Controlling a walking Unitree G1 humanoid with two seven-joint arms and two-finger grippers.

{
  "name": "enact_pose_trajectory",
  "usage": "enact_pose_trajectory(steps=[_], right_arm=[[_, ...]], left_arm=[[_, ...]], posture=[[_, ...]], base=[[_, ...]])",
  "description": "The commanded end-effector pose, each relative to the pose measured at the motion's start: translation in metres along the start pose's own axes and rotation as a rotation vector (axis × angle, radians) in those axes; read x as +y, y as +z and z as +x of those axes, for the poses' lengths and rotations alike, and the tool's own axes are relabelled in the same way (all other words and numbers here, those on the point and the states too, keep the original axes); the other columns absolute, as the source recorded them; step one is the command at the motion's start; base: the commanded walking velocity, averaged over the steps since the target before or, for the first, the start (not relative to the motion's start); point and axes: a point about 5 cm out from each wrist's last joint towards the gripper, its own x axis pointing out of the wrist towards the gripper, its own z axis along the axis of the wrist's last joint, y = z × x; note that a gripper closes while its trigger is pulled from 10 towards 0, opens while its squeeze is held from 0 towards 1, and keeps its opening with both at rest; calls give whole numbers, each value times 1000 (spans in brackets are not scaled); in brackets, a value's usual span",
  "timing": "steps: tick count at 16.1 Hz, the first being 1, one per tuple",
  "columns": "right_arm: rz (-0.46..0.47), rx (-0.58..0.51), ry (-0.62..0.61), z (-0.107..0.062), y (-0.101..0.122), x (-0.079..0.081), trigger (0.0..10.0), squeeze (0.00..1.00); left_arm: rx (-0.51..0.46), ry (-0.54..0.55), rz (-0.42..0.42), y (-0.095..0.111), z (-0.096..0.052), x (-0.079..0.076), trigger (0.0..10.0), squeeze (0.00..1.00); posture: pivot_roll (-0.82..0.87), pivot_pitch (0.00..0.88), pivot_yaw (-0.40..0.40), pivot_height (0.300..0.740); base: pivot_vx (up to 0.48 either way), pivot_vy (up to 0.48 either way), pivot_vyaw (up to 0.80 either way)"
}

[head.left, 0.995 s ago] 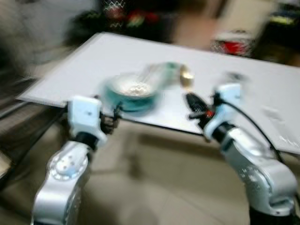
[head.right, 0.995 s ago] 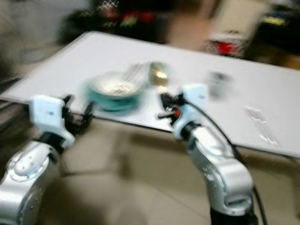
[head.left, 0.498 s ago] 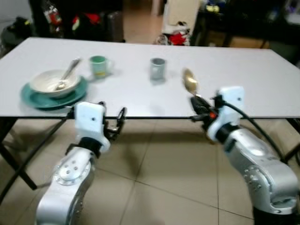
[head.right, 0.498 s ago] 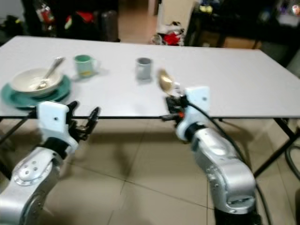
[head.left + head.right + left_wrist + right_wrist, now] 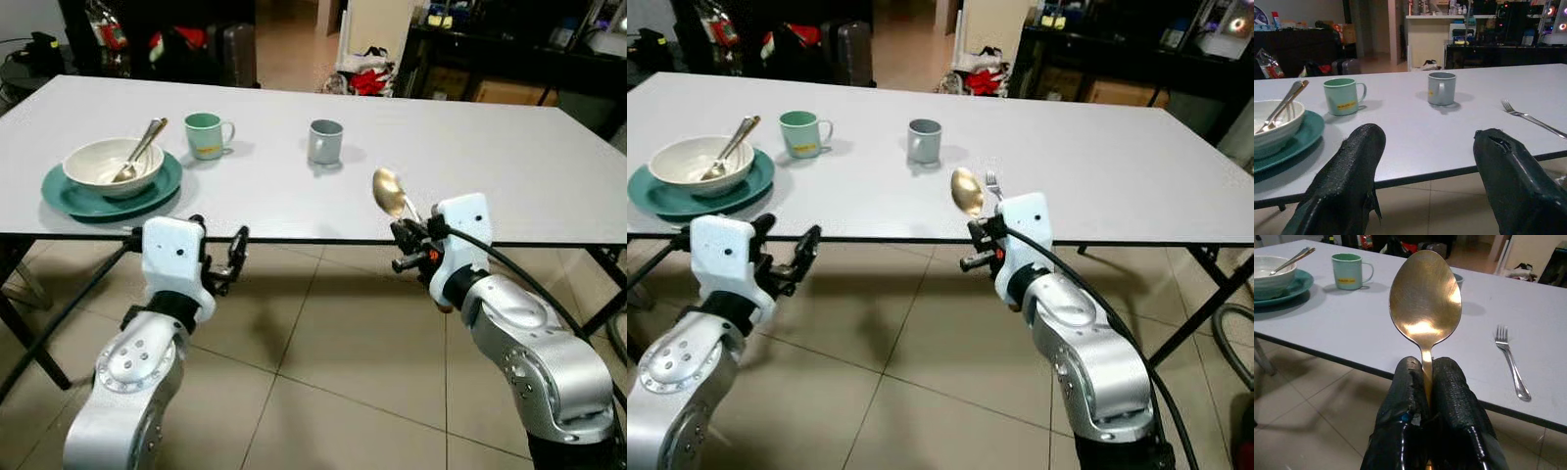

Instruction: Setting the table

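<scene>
The right hand (image 5: 1426,382) pinches the thin handle of a gold-coloured metal spoon (image 5: 1424,298), its fingers pressed together on the stem with the bowl standing upright, just short of the near edge of the long white bench (image 5: 490,166). The left hand (image 5: 1425,161) is spread wide and empty, above and in front of the bench edge.

The grip looks narrow: only a short length of stem sits between the pads, so the spoon could probably pivot or slip out if the bowl bumps the bench edge on the way in. Though the hand sits well above edge height, a low approach might knock the fingers against the rim. A silver metal fork (image 5: 1511,363) lies on the bench just beyond the spoon; setting down carelessly could push it askew.

The right wrist view shows the pinch itself and the fork lying flat beyond it, details that are small in the head views. The head views give the whole layout: a white bowl (image 5: 111,164) with a silver spoon (image 5: 143,147) resting in it on a teal plate (image 5: 73,197), a green mug (image 5: 206,135) and a grey mug (image 5: 325,141) well apart from the right hand.
</scene>
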Motion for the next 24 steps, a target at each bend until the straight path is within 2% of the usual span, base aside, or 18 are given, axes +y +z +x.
enact_pose_trajectory(steps=[1, 10, 13, 21, 24], right_arm=[[10, 7, -23, -1, 0, -6, 10000, 0], [13, 24, -68, -5, -6, -15, 10000, 0], [-38, 14, -36, -3, -2, -17, 10000, 0], [-65, 17, 10, -1, -3, -16, 10000, 0], [-73, 20, 25, 0, -7, -9, 10000, 0]], left_arm=[[-15, -14, 2, 4, 0, -2, 10000, 0], [-13, -63, 19, 5, 3, -4, 10000, 0], [-11, -56, 25, 5, 3, -2, 10000, 0], [-12, -59, 45, 5, 1, -2, 10000, 0], [-9, -70, 57, 6, 0, 2, 10000, 0]], posture=[[-60, 0, -56, 740], [-64, 0, -36, 740], [-58, 0, -42, 740], [-42, 0, -51, 740], [-42, 0, -34, 740]], base=[[274, 0, 0], [294, 0, -711], [306, 0, 0], [335, 0, 0], [359, 0, 0]])
